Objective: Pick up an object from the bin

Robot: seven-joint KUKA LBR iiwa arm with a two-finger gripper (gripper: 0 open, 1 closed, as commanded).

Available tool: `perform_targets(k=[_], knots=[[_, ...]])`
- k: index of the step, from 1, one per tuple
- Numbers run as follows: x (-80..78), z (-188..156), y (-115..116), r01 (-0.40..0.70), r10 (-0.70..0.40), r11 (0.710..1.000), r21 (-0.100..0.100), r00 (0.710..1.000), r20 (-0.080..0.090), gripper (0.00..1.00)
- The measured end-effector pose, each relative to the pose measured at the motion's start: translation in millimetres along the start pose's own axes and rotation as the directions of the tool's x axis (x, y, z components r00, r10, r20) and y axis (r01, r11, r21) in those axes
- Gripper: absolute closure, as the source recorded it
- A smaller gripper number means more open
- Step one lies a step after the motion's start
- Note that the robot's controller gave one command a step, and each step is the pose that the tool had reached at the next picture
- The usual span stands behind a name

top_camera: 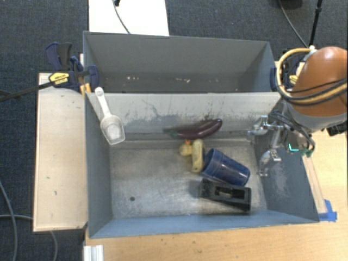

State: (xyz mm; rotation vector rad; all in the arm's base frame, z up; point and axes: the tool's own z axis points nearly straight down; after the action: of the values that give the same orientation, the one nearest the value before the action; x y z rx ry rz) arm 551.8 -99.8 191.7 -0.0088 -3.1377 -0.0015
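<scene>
My gripper [262, 148] hangs at the right side of the bin, over the sloping right wall. Its two metal fingers stand apart, open, with nothing between them. Just left of it a dark blue cup [224, 167] lies on its side on the bin floor. A flat black rectangular object [225, 194] lies in front of the cup. A small yellow toy [194, 153] touches the cup's left end. Behind them a dark purple eggplant [197, 129] rests along the foot of the back wall.
A clear plastic scoop [109, 120] leans in the back left corner. The arm's orange cover and cables rise above the right rim. The left half of the floor is bare grey metal.
</scene>
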Motion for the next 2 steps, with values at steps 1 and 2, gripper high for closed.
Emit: perform_targets(k=[1, 2], knots=[[-1.8, -4, 0, 0.002, -0.002, 1.0, 0.001, 1.0, 0.008, 0.0], [1.9, 14, 7, -0.082, 0.082, 0.997, 0.002, 0.997, 0.015, 0.0]])
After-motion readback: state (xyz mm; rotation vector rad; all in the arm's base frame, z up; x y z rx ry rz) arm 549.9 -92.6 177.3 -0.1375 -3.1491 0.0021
